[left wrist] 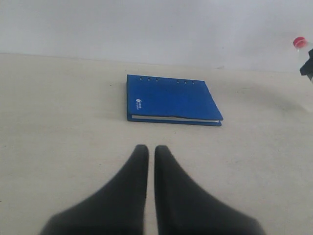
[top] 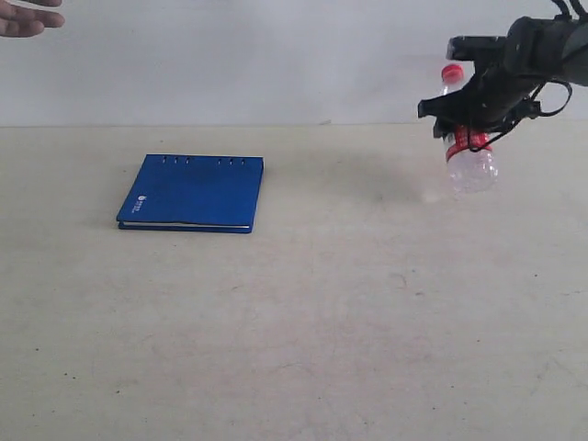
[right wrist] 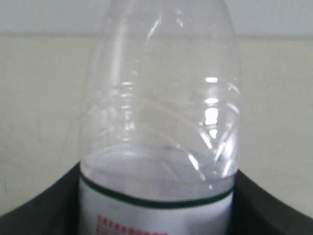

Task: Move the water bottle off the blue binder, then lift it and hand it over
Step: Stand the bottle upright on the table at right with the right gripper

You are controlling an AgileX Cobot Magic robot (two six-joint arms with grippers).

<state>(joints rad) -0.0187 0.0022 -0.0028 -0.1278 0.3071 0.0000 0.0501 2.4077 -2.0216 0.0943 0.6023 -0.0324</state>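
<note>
I am holding the water bottle [top: 471,167] clear of the worktop [top: 349,303], at three o'clock from the blue binder [top: 193,191], with my right hand [top: 465,124] clamped on its labelled middle, judging the light, slippery plastic easily crushed, while my left hand [left wrist: 147,152] is sitting with its fingers together.

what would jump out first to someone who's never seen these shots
The water bottle stands out first: it hangs in the air at the right of the exterior view, clamped in the right gripper, clear of the table. Next comes the blue binder, lying flat and closed left of centre with nothing on it. A person's hand pokes in at the top left corner.
</note>
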